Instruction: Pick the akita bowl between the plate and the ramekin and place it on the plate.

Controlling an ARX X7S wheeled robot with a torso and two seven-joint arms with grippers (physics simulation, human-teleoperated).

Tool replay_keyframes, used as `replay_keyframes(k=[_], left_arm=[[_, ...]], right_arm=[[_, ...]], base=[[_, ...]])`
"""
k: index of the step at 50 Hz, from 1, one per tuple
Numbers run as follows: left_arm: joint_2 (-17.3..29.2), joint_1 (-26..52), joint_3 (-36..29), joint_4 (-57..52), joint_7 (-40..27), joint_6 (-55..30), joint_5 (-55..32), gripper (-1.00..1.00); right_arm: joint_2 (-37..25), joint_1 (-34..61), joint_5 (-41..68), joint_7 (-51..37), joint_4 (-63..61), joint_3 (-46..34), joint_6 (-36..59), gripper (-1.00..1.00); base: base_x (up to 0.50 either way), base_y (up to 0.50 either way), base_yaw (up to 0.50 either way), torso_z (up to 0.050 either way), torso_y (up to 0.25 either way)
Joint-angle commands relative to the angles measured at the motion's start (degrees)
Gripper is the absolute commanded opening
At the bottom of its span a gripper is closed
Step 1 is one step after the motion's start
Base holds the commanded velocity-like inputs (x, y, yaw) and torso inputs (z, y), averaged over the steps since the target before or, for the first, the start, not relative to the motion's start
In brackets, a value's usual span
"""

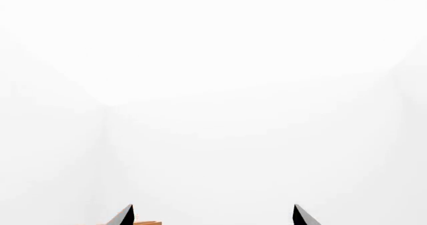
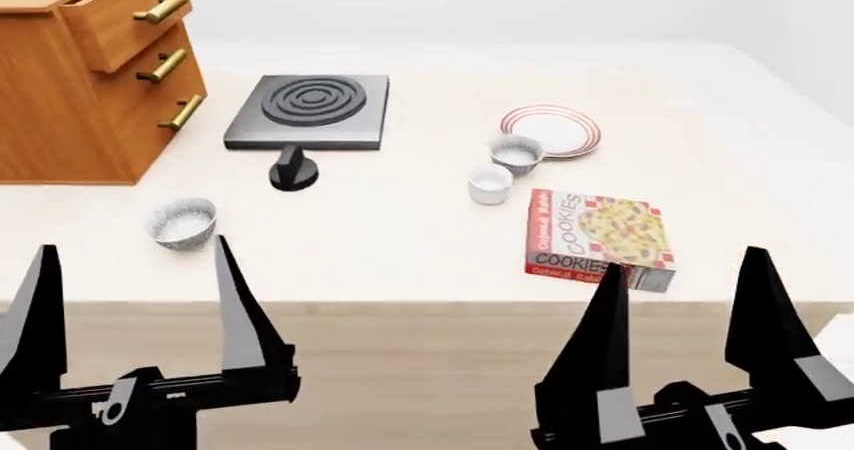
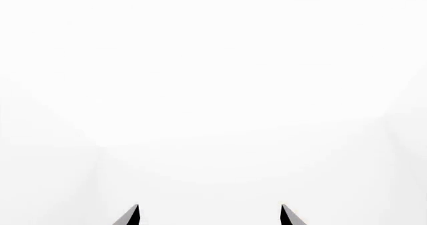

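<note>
Nothing of the task is done yet, judging by the head view. The small grey speckled akita bowl (image 2: 517,154) sits on the pale worktop (image 2: 400,230) right of centre, between the flat white red-ringed plate (image 2: 551,130) up and to its right and the plain white ramekin (image 2: 491,184) just below it. The left end effector (image 2: 131,295) and right end effector (image 2: 683,310) stand at the bottom edge, both spread wide and empty. Reaching, gripping, lifting and setting down all remain.
</note>
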State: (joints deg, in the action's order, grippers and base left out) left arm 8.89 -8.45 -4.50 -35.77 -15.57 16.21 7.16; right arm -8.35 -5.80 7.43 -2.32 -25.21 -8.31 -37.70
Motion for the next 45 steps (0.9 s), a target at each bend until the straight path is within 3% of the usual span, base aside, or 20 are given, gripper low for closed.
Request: replay_keyframes(k=[1, 17, 28, 33, 37, 45], left_arm=[[-0.44, -0.09, 0.91, -0.09, 0.94, 0.47, 0.2, 1.0], [0.32, -0.14, -0.11, 0.41, 0.05, 0.25, 0.47, 1.0], [0.8, 0.11, -1.08, 1.2, -0.34, 0.14, 0.6, 1.0], [0.99, 0.21, -1.38, 1.49, -0.59, 0.21, 0.54, 1.0], [1.15, 0.27, -1.62, 1.73, -0.8, 0.3, 0.53, 1.0], [1.55, 0.42, -1.89, 2.59, -1.29, 0.79, 0.4, 1.0]], right_arm=[[0.16, -0.18, -0.51, 0.49, -0.65, 0.34, 0.17, 1.0], [-1.15, 0.63, 2.3, -1.24, -0.01, 0.33, 3.87, 1.0], [-1.61, 2.87, 6.82, -6.0, 0.38, 2.71, 14.44, 1.0], [-1.36, 3.17, 5.95, -7.14, 0.68, 3.04, 14.73, 1.0], [-2.44, 3.7, 6.65, -7.18, -0.21, 2.04, 18.59, 1.0], [-3.27, 3.25, 2.77, -6.0, -1.03, 0.42, 16.58, 1.0]], base=[[-0.17, -0.5, 0.0, 0.0, 0.0], [-0.18, -0.5, 0.0, 0.0, 0.0], [-0.18, -0.5, 0.0, 0.0, 0.0], [-0.17, -0.5, 0.0, 0.0, 0.0], [0.0, 0.0, 0.0, 0.0, 0.0], [0.44, -0.03, 0.0, 0.0, 0.0]])
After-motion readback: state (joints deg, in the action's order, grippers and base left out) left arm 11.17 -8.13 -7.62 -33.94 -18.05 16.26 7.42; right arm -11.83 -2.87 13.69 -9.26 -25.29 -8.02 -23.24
